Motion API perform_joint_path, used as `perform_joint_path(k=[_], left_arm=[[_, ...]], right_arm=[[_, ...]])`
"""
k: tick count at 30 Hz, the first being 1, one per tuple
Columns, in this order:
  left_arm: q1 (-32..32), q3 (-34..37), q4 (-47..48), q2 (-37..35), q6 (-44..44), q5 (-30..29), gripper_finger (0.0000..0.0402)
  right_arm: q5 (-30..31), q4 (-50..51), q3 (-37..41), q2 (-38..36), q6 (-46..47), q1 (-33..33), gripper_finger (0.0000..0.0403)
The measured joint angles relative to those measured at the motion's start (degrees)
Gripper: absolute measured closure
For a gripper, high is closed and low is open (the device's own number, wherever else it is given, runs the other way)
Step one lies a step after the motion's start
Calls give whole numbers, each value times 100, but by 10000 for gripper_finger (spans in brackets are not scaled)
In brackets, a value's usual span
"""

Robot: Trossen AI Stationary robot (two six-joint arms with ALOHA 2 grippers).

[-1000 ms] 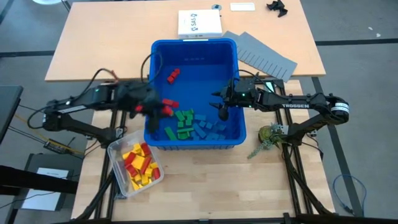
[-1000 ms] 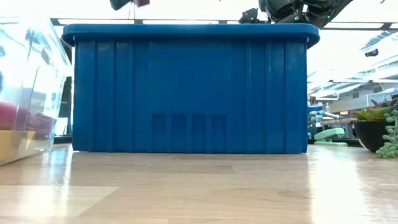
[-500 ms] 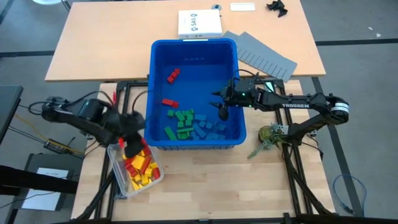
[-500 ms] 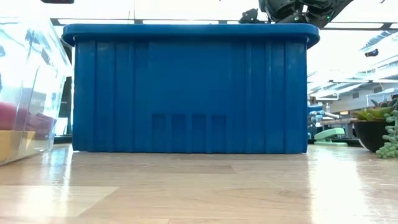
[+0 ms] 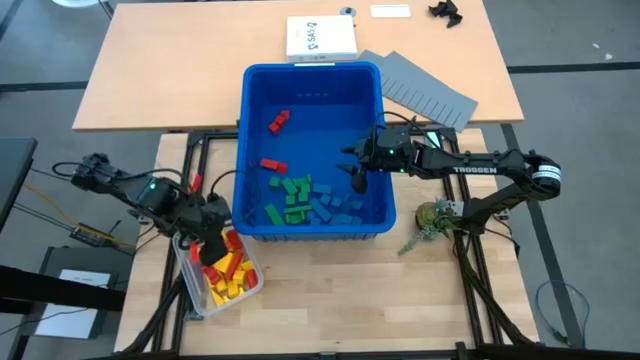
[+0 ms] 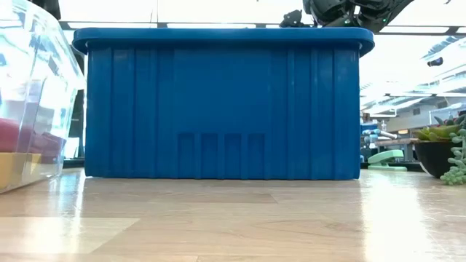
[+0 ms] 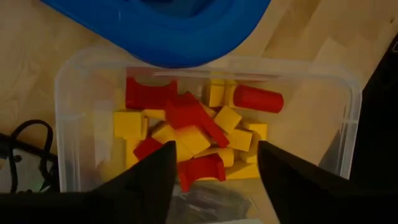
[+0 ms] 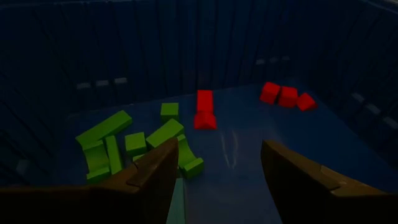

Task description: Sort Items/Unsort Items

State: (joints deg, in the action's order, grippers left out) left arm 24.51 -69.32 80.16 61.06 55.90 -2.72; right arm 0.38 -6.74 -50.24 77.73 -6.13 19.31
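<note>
Red and yellow blocks [image 7: 186,134] in clear tub [image 7: 68,118]; blue bin [image 5: 312,85].

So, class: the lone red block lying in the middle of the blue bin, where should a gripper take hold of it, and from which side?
Probably from straight above, fingers closing across the narrow sides of the red block. It lies flat on the blue bin floor with bare floor around it.

Two dark arms, blk cables; right arm [image 5: 480,168] marked TROSSEN, green LED.
</note>
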Motion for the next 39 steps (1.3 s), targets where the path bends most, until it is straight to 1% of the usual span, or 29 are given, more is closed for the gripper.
perform_joint_path(k=[2,5,7,10,13,17,19,20,24,29,31,35,39], left_arm=[[-21,-58,57,2,0,41,154],[-107,-342,-68,-4,-72,-43,136],[-171,-589,-363,-4,-316,-333,131],[-281,-1012,-982,-2,-961,-1061,130],[-497,-1342,-1706,15,-1949,-2042,130],[-1064,-1480,-3056,142,-3856,-3376,130],[-1498,-1480,-3800,245,-4726,-3734,130],[-1747,-1480,-4120,317,-5098,-3788,130],[-2759,-1482,-4934,687,-6318,-3786,136],[-4024,-1482,-5326,1281,-7120,-3753,144],[-4483,-1482,-5320,1542,-7274,-3430,144],[-5229,-1480,-5332,2113,-7347,-2379,144],[-5800,-1480,-5357,2721,-7364,-1979,144]], right_arm=[[0,-2,0,0,0,0,174],[0,-2,0,0,0,0,174],[-1,-6,0,0,0,0,174],[-2,-72,0,0,0,0,174],[-2,-97,0,0,0,0,174],[-2,-129,0,0,-2,0,174],[-2,-135,0,0,-2,0,174],[-2,-135,0,0,-2,0,174],[-2,-134,0,0,-2,1,174],[-2,-133,0,0,-2,0,174],[-2,-133,0,0,-2,2,174],[-4,-129,0,0,-2,0,174],[-4,-127,0,0,-2,0,174]])
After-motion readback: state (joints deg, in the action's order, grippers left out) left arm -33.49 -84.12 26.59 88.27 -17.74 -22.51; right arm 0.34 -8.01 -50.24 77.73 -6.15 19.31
